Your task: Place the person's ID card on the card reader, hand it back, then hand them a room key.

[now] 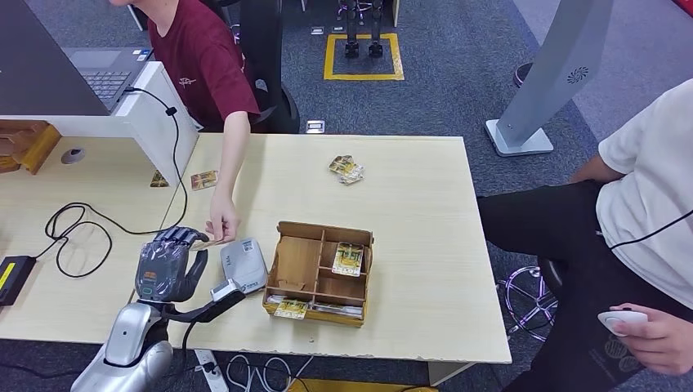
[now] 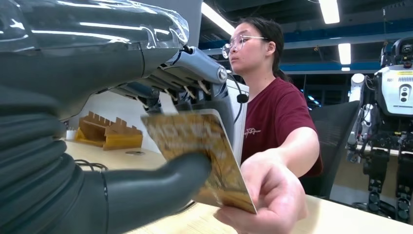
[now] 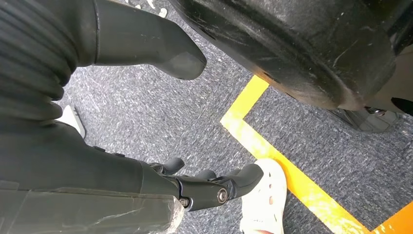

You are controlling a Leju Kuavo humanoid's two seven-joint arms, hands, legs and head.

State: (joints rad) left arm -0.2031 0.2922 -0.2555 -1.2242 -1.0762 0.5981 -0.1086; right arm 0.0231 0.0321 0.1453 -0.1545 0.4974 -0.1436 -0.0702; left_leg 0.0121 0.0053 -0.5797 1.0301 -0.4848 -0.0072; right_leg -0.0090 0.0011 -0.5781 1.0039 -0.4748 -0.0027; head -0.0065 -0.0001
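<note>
My left hand (image 1: 170,265) hovers over the table left of the grey card reader (image 1: 243,264). It pinches a gold-patterned card (image 2: 204,151) between thumb (image 2: 160,187) and fingers (image 2: 195,73). The person in the dark red shirt (image 1: 200,57) reaches across, and their hand (image 2: 270,195) grips the same card (image 1: 211,242) at its other end. It is a hotel room key, not the ID card. My right hand (image 3: 160,180) hangs over the carpet with thumb and fingers apart, holding nothing.
A wooden compartment box (image 1: 298,261) with similar cards stands right of the reader. Loose cards (image 1: 347,169) lie at the table's far side, another (image 1: 203,180) by the white desk. Black cables (image 1: 73,224) trail at left. A second person (image 1: 646,212) sits at right.
</note>
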